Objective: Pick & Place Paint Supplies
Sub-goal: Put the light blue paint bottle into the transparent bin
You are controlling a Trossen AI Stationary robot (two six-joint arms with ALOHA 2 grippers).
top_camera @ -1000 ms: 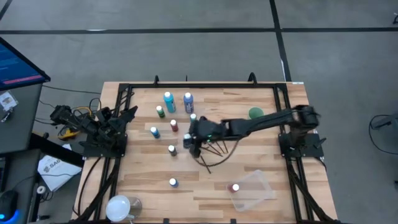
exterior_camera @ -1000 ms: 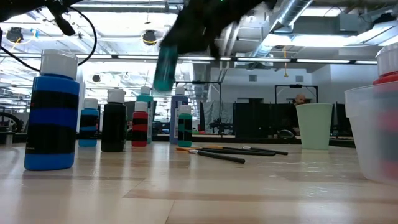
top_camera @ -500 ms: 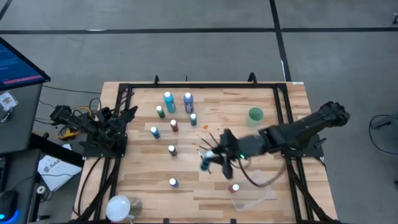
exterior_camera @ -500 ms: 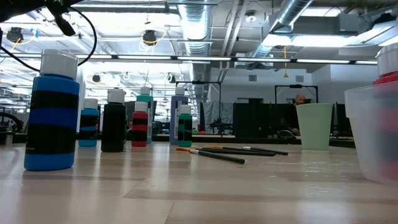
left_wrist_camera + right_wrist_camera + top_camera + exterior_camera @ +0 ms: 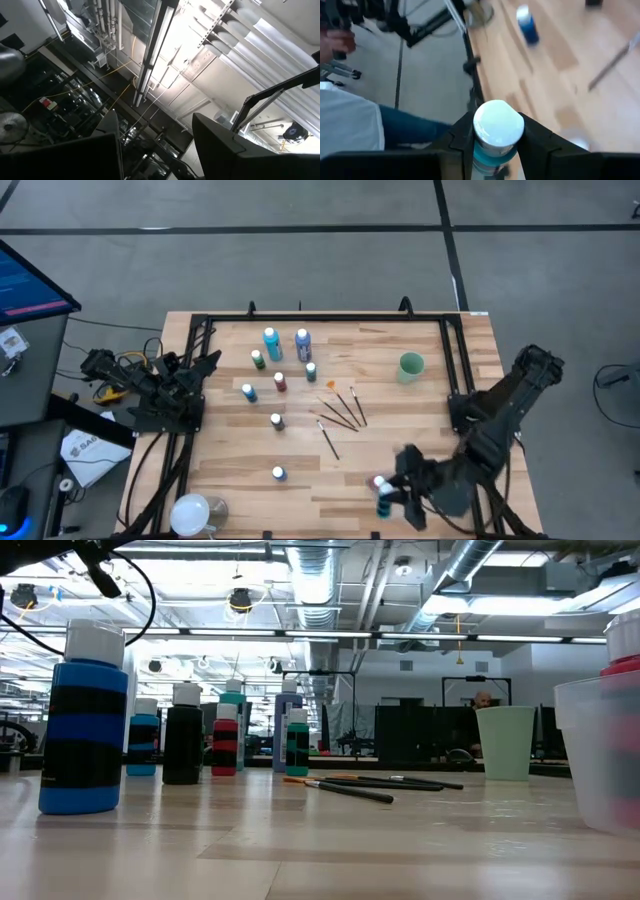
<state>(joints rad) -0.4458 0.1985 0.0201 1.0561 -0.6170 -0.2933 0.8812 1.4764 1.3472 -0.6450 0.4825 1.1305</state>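
My right gripper (image 5: 386, 498) hangs over the table's near right part, shut on a teal bottle with a white cap (image 5: 498, 125), next to a white-capped red bottle (image 5: 377, 482) in the clear tub (image 5: 600, 750). Several bottles (image 5: 279, 380) stand upright on the table's left half, and a blue one (image 5: 279, 473) stands alone near the front. Thin dark brushes (image 5: 340, 412) lie flat mid-table. My left gripper (image 5: 205, 365) is parked at the left edge, open, with its camera facing the ceiling. The low view shows neither gripper. My right gripper pinches the teal bottle between its two fingers (image 5: 462, 135), which sit on its shoulder (image 5: 487, 152) just under the white cap. The cap faces the wrist camera. The bottle is lifted clear of the table. Its lower body is hidden behind the cap.
A pale green cup (image 5: 410, 365) stands at the far right. A white bowl-like thing (image 5: 190, 510) sits at the near left corner. A person in jeans (image 5: 405, 130) stands beyond the near edge. Bare wood lies between the brushes and the near edge.
My right gripper has carried the teal bottle from the middle of the table, beside the bottle cluster, toward the near right, ending over the tub. It rose out of the low view. The other bottles and the brushes have stayed put.
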